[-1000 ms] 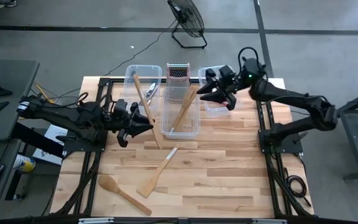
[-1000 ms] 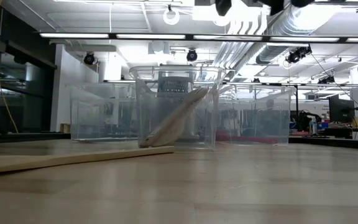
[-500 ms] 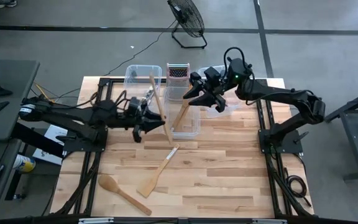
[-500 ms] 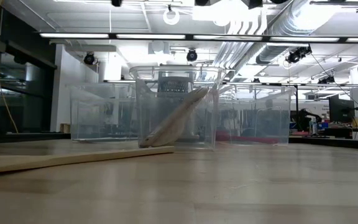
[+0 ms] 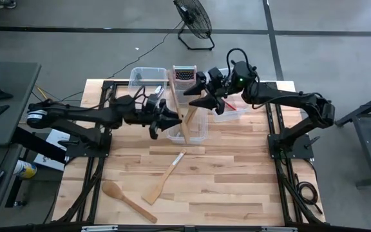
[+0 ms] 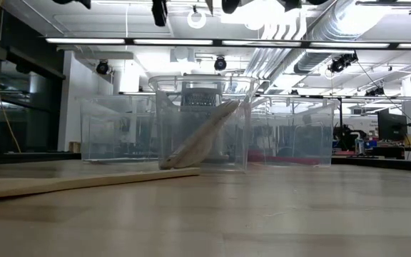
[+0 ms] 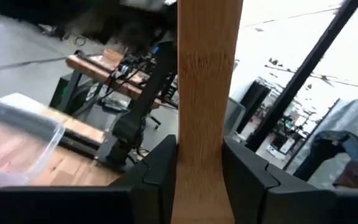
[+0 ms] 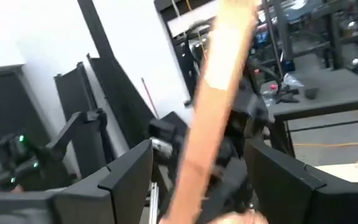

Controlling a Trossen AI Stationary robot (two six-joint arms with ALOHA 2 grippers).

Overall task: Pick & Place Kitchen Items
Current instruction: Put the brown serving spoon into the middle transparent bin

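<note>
While both arms meet over the middle bin [image 5: 201, 134], the left gripper [image 7: 197, 163] has its fingers clamped on a wooden utensil handle [image 7: 205, 93]. Right gripper [image 5: 201, 102] fingers: cannot tell whether they grip the wood between them. Roughly midway, I'd say: a wooden spoon [image 5: 127, 201] and wooden spatula [image 5: 154, 192] lie unsorted on the bench [image 5: 237, 187].
</note>
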